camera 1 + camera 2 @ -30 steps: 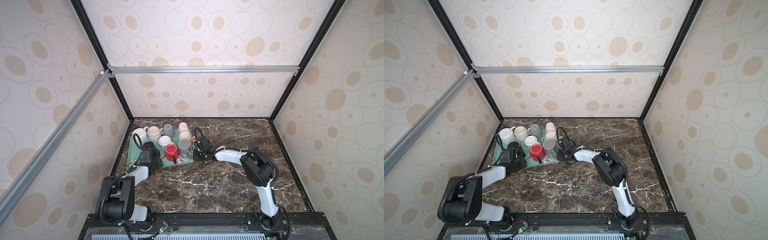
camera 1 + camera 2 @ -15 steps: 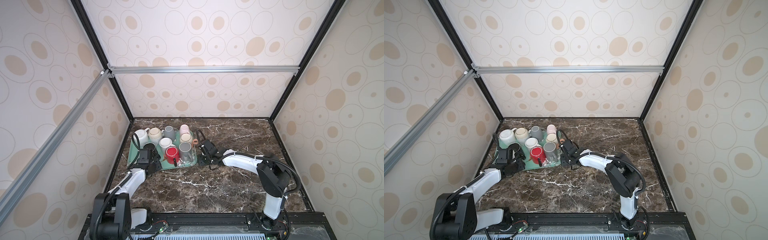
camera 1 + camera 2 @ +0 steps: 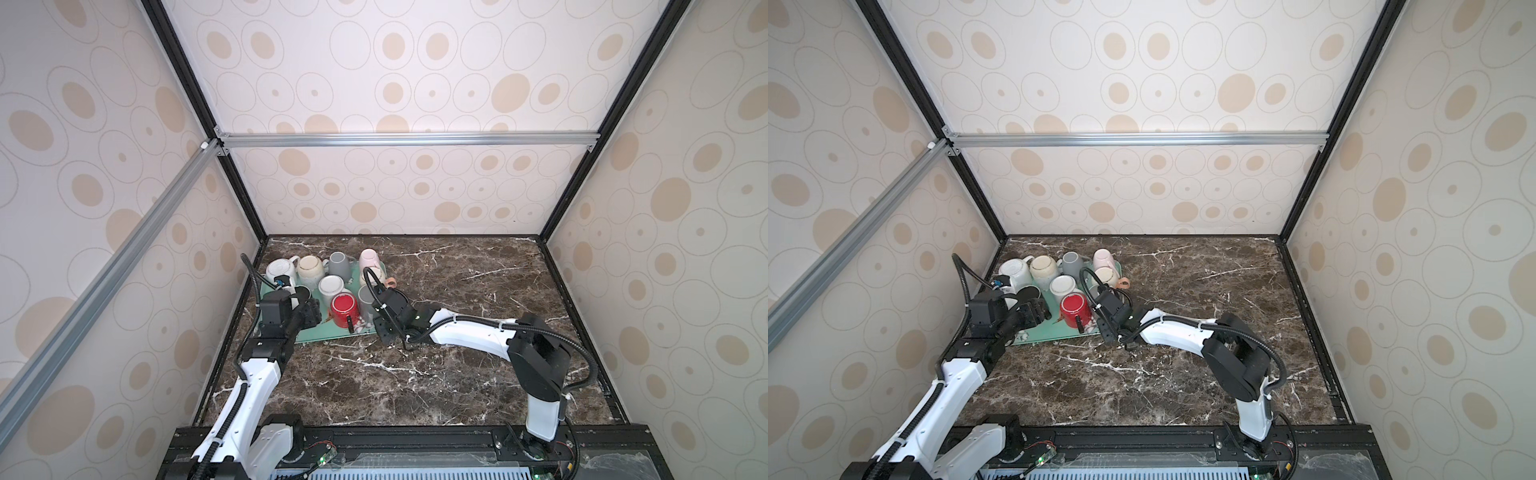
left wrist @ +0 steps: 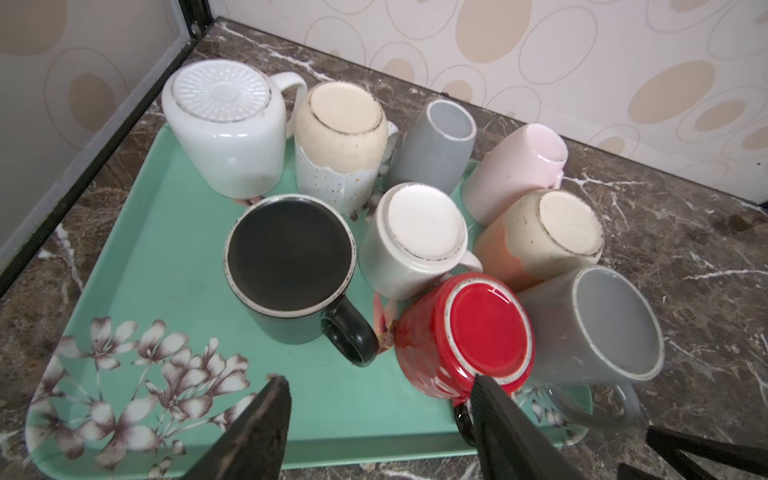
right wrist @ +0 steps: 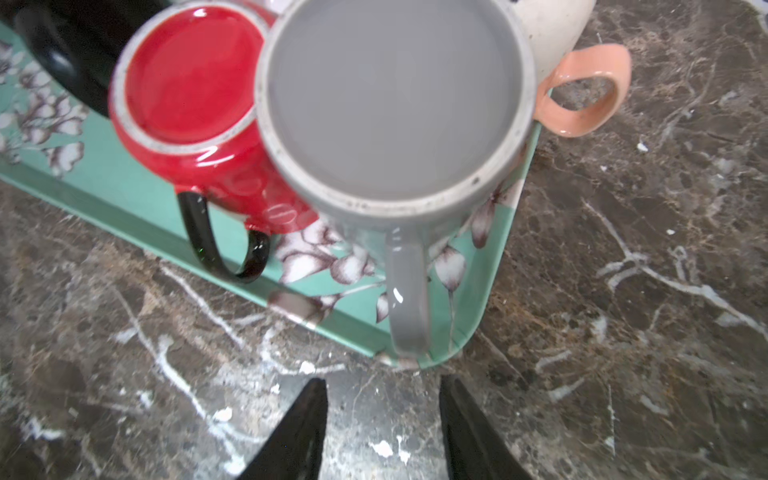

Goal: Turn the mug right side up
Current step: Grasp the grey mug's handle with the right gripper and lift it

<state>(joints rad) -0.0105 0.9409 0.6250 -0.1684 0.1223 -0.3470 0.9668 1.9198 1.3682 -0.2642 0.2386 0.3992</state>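
The grey mug (image 5: 395,99) stands bottom up in the near right corner of the green tray (image 5: 104,166). Its handle points at the right gripper (image 5: 384,386), whose jaws are parted and empty above the worktop (image 5: 623,291) just off that corner. The left gripper (image 4: 378,382) hangs released and empty over the tray's near edge, close to the upright black mug (image 4: 291,257) and the bottom-up red mug (image 4: 490,328).

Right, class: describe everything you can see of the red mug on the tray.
The red mug is glossy, ceramic-looking, with a pale unglazed foot ring, embossed circles on its wall and a black handle. It stands upside down near the front edge of the green floral tray, against the upside-down grey mug. Nothing grips it.
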